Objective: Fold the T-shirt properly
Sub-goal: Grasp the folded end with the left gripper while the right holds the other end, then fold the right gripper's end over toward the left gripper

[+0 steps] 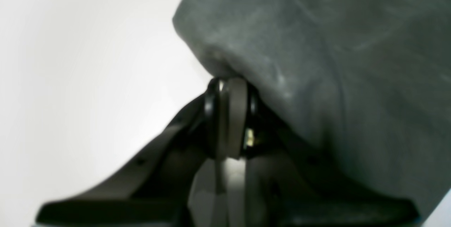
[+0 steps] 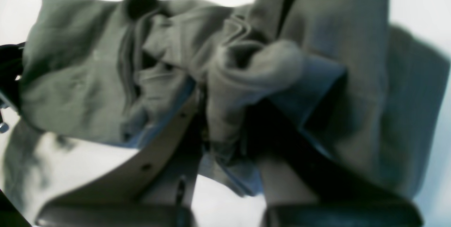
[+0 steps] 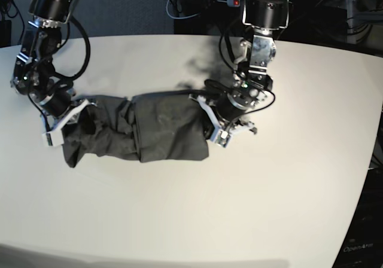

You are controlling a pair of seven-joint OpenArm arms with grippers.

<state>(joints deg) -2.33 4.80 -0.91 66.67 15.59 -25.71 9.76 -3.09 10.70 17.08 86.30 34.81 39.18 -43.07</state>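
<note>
The T-shirt hangs stretched in a bunched band between the two arms, just above or brushing the white counter. The left gripper, at the band's right end as seen from the front, is pinched shut on an edge of cloth. The right gripper, at the other end, is closed on a gathered wad of several layers. Risks, as judged from here: the left pinch takes only a thin margin, so further tension may pull it free; the right gripper's uneven bundle may drop layers or set skewed creases when laid down.
</note>
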